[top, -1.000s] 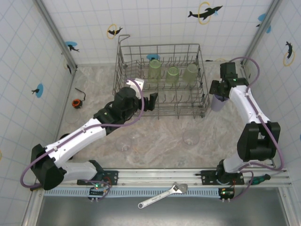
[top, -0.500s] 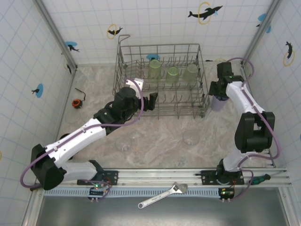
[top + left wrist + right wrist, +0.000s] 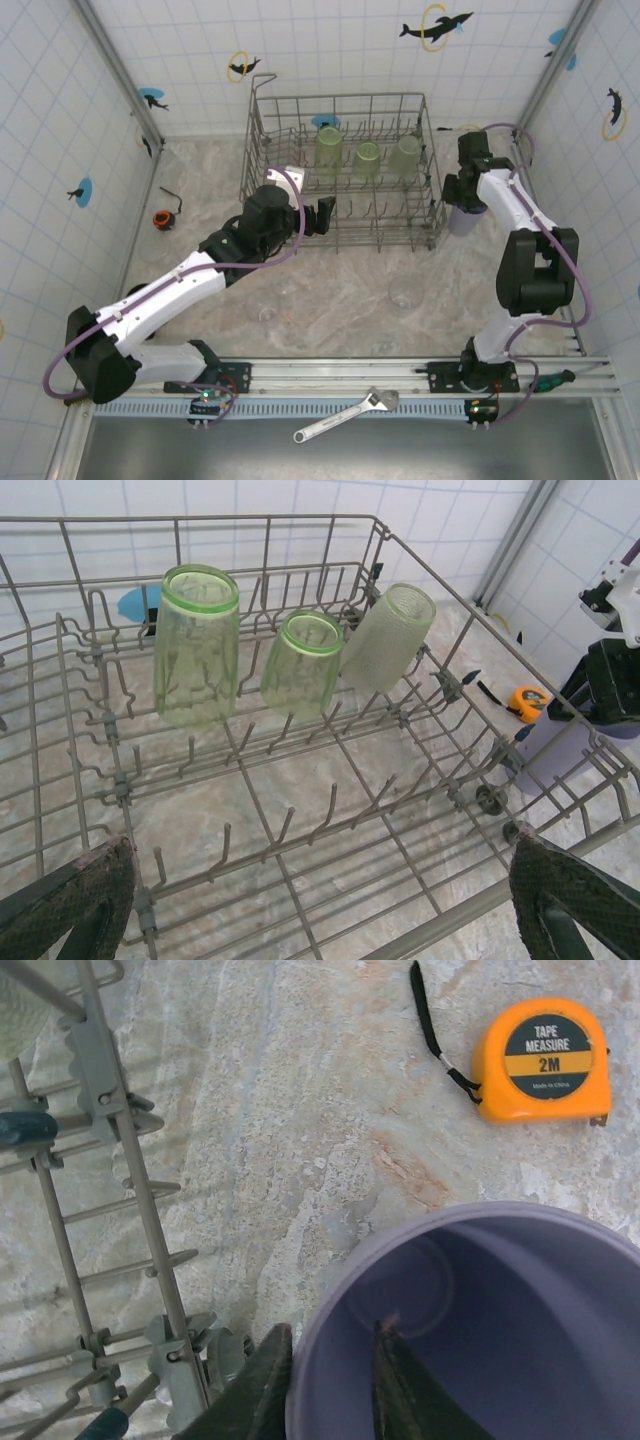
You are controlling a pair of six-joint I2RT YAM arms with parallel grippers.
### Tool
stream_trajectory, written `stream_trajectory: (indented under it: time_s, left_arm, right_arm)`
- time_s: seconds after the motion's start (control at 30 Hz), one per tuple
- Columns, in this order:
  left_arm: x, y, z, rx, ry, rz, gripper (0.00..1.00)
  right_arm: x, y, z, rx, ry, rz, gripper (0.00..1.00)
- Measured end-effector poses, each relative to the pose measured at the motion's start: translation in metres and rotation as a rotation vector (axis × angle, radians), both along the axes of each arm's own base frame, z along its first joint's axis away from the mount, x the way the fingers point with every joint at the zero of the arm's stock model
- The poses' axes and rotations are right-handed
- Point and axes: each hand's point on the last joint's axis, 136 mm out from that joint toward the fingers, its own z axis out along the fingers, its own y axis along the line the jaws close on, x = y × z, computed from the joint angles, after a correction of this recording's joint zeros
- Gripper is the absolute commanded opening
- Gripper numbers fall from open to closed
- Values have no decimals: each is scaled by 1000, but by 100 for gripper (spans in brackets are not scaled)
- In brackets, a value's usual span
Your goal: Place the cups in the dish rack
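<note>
- Progress: three green cups (image 3: 367,160) sit in the back row of the dish rack (image 3: 262,150), upper centre of the top view. Two stand mouth-down on the tines; the rightmost one leans.
- The rest of the rack, nearer rows included, is bare wire.
- Not yet loaded: lavender cup (image 3: 462,220) on the table just right of the rack's right wall, and two clear cups (image 3: 405,292) on the marble below the rack, in the frame's lower middle. Judged roughly a third to half done; the faint shapes at the left wall are too unclear to count.
- Right gripper (image 3: 325,1385): jaws narrow, straddling the wall of the lavender cup (image 3: 500,1340) at the bottom of the wrist view. One finger is inside the rim and one outside, the inner one still clear of the wall. The cup stands upright, mouth up, base seemingly on the table.
- Left gripper (image 3: 320,910): jaws wide, nothing between them. It hangs at the rack's near edge; the green cups lie well beyond it, in the upper half of its wrist view.
- An orange tape measure (image 3: 545,1060) lies on the table beyond the lavender cup, apart from it.
</note>
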Motion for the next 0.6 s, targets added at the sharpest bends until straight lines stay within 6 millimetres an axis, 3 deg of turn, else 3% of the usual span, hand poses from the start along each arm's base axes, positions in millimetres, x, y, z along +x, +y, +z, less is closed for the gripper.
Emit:
stream_trajectory:
  time_s: [0.13, 0.43, 0.6]
  left_arm:
    - [0, 0, -1, 2, 2, 0, 98]
    - [0, 2, -3, 11, 9, 4, 98]
    - [0, 2, -3, 13, 9, 7, 98]
  right_arm:
    - [0, 1, 0, 3, 3, 2, 0]
    - [1, 2, 3, 9, -1, 4, 0]
    - [1, 2, 17, 9, -15, 5, 0]
